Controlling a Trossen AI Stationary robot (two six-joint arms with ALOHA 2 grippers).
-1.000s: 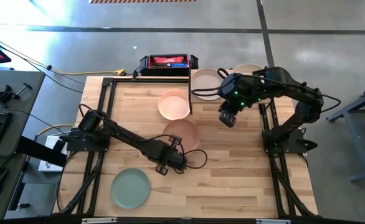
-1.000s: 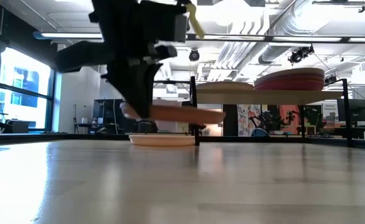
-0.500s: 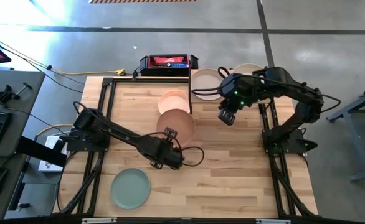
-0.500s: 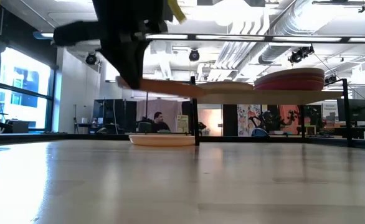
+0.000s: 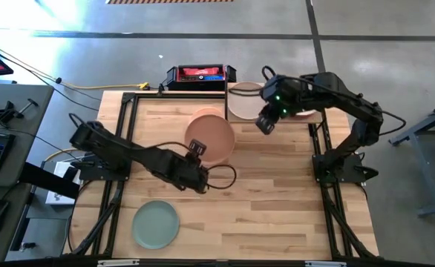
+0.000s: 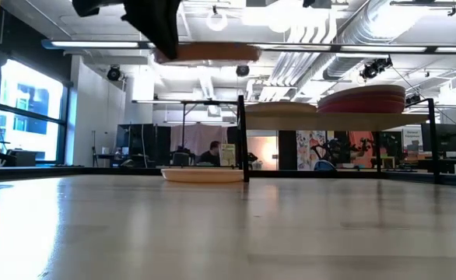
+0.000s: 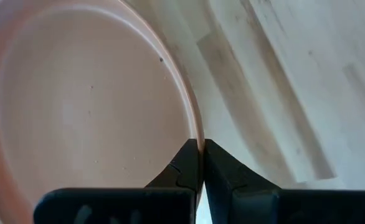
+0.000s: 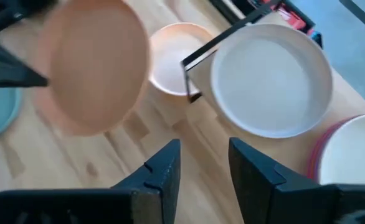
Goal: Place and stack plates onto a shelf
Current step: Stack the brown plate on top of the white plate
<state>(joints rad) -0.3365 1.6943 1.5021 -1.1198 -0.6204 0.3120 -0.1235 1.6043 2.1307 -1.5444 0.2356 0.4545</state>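
The left gripper (image 5: 200,167) has its jaws pinched tight on the rim of the tan plate (image 5: 209,137) and holds it high in the air — in the low view the tan plate hangs level, far above the counter (image 5: 277,200). Seen from above, the tan plate sits near the middle of the counter and partly covers the pale pink plate (image 5: 205,113), which lies flat on the counter at its 12 o'clock.

The shelf (image 6: 321,118) stands at the back of the counter, at about 1 o'clock from the tan plate. On it, the cream plate (image 5: 244,101) rests unstacked. Just beside that, a stack of plates (image 8: 347,155) has a pale plate on top and a red one under it.

The right gripper (image 5: 266,122) hangs in the air just in front of the shelf — its jaws are a little apart and hold nothing.

The mint green plate (image 5: 156,224) lies flat on the counter at 7 o'clock from the tan plate, well apart from the others.
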